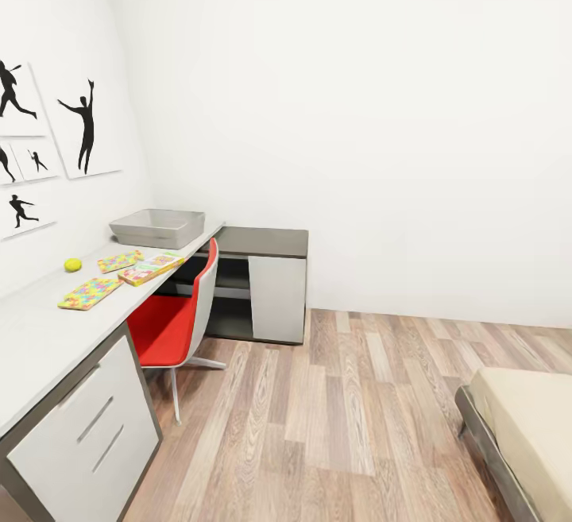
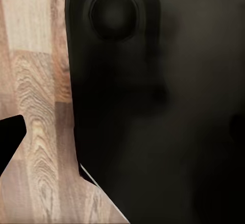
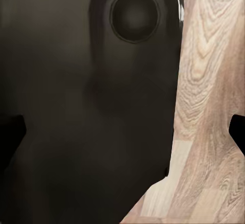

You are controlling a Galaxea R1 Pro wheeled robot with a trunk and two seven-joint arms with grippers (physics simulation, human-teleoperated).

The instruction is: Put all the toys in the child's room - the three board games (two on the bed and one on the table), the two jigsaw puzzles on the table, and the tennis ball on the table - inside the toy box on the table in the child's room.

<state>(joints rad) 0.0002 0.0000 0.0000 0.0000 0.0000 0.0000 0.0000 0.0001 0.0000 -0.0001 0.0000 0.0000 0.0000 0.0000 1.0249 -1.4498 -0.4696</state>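
Note:
The long white table [image 1: 40,343] runs along the left wall in the head view. At its far end stands the light-grey toy box [image 1: 156,227]. Nearer lie the yellow-green tennis ball [image 1: 73,265], two mosaic jigsaw puzzles [image 1: 90,293] [image 1: 120,261] and one flat board game [image 1: 151,269] at the table's edge. A bare beige corner of the bed [image 1: 531,427] shows at the lower right. My left gripper [image 2: 122,142] and right gripper [image 3: 127,134] hang over the wood floor beside my dark body. Both are open and hold nothing.
A red and white chair [image 1: 171,323] is tucked under the table near the board game. A low dark-topped cabinet [image 1: 266,245] stands in the corner past the toy box. Wood-plank floor [image 1: 342,427] lies between table and bed. Black silhouette pictures [image 1: 86,121] hang above the table.

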